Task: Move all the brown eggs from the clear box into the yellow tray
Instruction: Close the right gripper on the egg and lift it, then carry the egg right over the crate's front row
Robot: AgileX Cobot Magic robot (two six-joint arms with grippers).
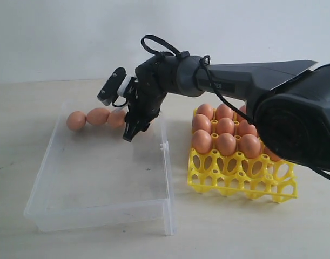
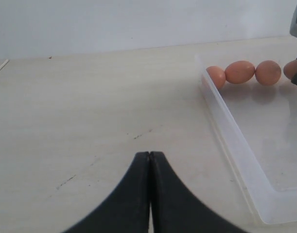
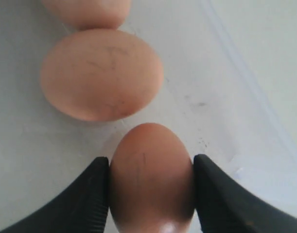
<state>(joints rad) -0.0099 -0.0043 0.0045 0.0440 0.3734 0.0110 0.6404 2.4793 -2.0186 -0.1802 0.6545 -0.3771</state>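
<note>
the clear box [image 1: 100, 211] is the biggest worry: it looks light, sits loose on the table [image 1: 235, 232], and the right arm [image 1: 235, 81] reaches across the middle to its far edge, so a lift that drags a fingertip along the floor or a wall could shove the whole box. next is the yellow tray [image 1: 240, 182], just beside the box but apart from it. its rear rows hold eggs, only the two front rows show empty cups, and the arm hides its far corner, so a carry that comes in low could knock the seated eggs or clip a raised peg. the right gripper [image 1: 129, 132] has its jaws drawn in on the end egg [image 3: 150, 179] of a row of four along the box's far wall, both pads [image 3: 97, 194] against the shell. the hold sits near the fingertips on a smooth, rounded side, so too little squeeze could let the egg slide out on the way up, and too much could crack it. the neighbouring egg [image 3: 102, 73] lies almost against the gripped one and may roll if nudged. the left gripper [image 2: 150, 162] hovers over bare table outside the box, clenched on nothing, and poses little risk there.
</note>
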